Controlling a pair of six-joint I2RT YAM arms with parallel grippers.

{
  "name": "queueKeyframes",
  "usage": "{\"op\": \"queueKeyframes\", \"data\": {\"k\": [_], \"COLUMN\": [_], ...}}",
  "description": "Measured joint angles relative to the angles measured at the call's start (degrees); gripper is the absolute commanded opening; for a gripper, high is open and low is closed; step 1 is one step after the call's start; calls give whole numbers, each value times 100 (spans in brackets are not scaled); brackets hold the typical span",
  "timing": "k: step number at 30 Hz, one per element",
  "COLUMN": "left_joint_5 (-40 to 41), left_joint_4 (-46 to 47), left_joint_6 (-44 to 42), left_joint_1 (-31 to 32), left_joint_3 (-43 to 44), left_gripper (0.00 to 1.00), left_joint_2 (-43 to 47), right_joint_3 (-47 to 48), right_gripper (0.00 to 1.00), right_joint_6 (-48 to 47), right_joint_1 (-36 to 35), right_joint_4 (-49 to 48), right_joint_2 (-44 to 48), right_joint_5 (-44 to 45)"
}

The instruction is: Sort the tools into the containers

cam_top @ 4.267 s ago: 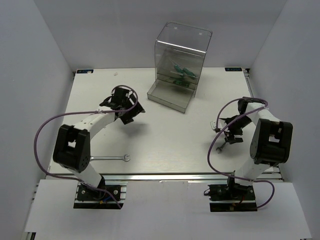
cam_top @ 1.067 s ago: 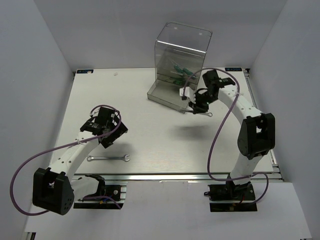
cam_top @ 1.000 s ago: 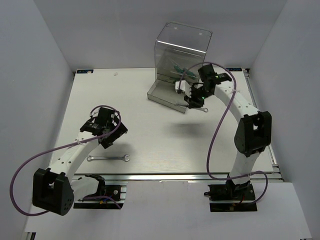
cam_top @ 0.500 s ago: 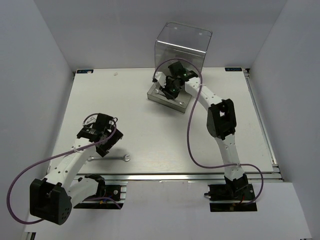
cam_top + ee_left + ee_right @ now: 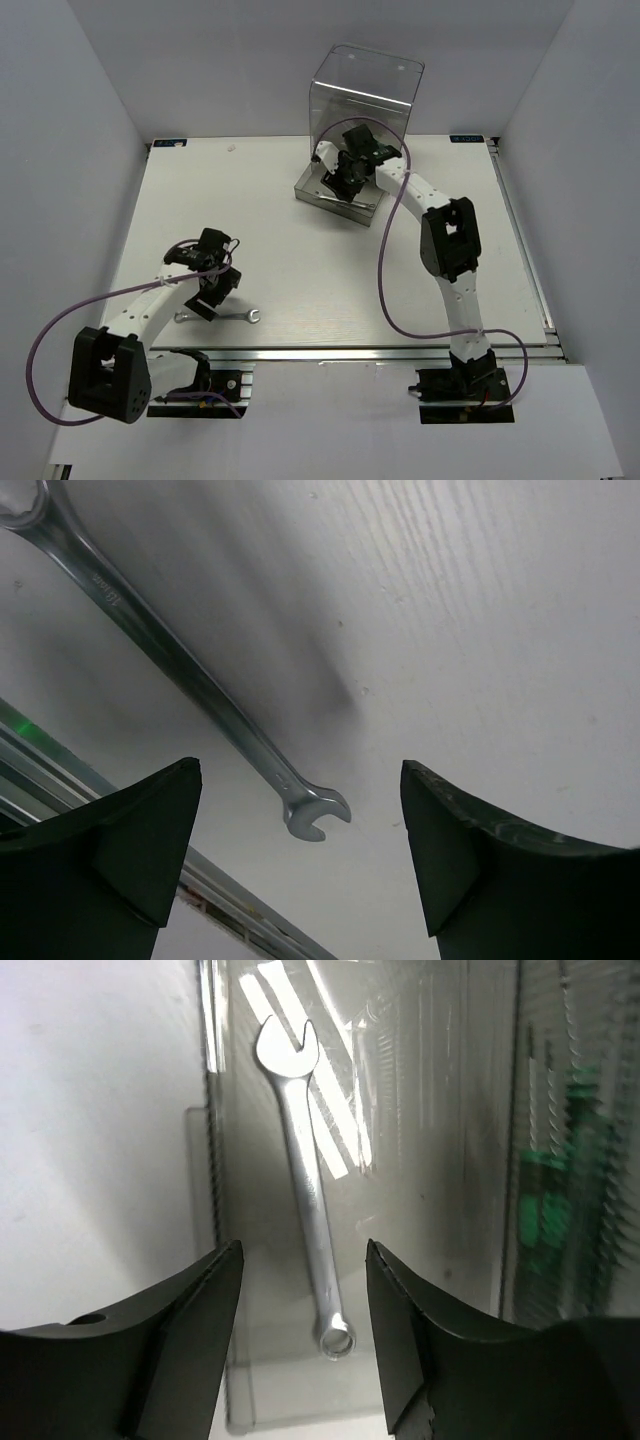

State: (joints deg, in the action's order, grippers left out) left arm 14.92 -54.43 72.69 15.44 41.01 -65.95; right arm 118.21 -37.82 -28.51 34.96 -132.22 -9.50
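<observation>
White table point(image 5: 400, 290): wrench point(image 5: 200, 685) under wide-open, empty left end effector point(image 5: 298, 772); second wrench point(image 5: 308, 1190) in drawer point(image 5: 250, 1360) under parted, empty right end effector point(image 5: 303, 1250).

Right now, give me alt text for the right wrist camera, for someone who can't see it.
A slim silver wrench lies flat in a clear plastic drawer, below the right gripper, whose open jaws stand either side of it without touching. Blurred green screwdriver handles show through the clear plastic to the right.
</observation>
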Motion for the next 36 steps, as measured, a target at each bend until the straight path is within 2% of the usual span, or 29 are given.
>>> {"op": "queueKeyframes", "data": {"k": [2,3,4,5,6,7,8,9,12,15,22,28,33,36], "left_joint_5": [15,24,33,46,59,61,59,50,-35,-105,-166,-188,-284,-380], "left_joint_4": [-44,-94,-138,-195,-240,-289,-330,-354,-234,-50,271,627,739,885], "left_joint_6": [114,164,214,260,306,367,424,472,586,669,708,682,662,660], "left_joint_1": [-46,-70,-83,-105,-120,-144,-164,-190,-286,-372,-487,-688,-903,-994], "left_joint_3": [2,4,7,9,9,9,9,7,-105,-396,-704,-857,-920,-977], "left_gripper": [85,80,77,74,68,66,64,62,61,62,65,57,38,37], "left_joint_2": [-173,-238,-293,-345,-380,-400,-404,-398,-334,-216,-232,-243,-260,-264], "right_joint_3": [-350,-581,-903,-1364,-1744,-2168,-2461,-2855,-3215,-3449,-3799,-3847,-3943,-3995], "right_gripper": [60,61,66,76,72,62,41,33,26,26,26,25,24,23], "right_joint_6": [46,96,162,315,490,643,743,940,1423,1696,1880,1976,1989,1998], "right_joint_1": [13,33,59,98,151,210,264,387,658,841,863,863,868,890], "right_joint_4": [-96,-192,-400,-717,-916,-1241,-1460,-1707,-2162,-2441,-2433,-2430,-2308,-2273], "right_joint_2": [372,643,960,1375,1766,2149,2430,2881,3390,3547,3550,3560,3661,3748], "right_joint_5": [-79,-138,-212,-289,-319,-361,-411,-529,-916,-1244,-1834,-2223,-2326,-2371]}}
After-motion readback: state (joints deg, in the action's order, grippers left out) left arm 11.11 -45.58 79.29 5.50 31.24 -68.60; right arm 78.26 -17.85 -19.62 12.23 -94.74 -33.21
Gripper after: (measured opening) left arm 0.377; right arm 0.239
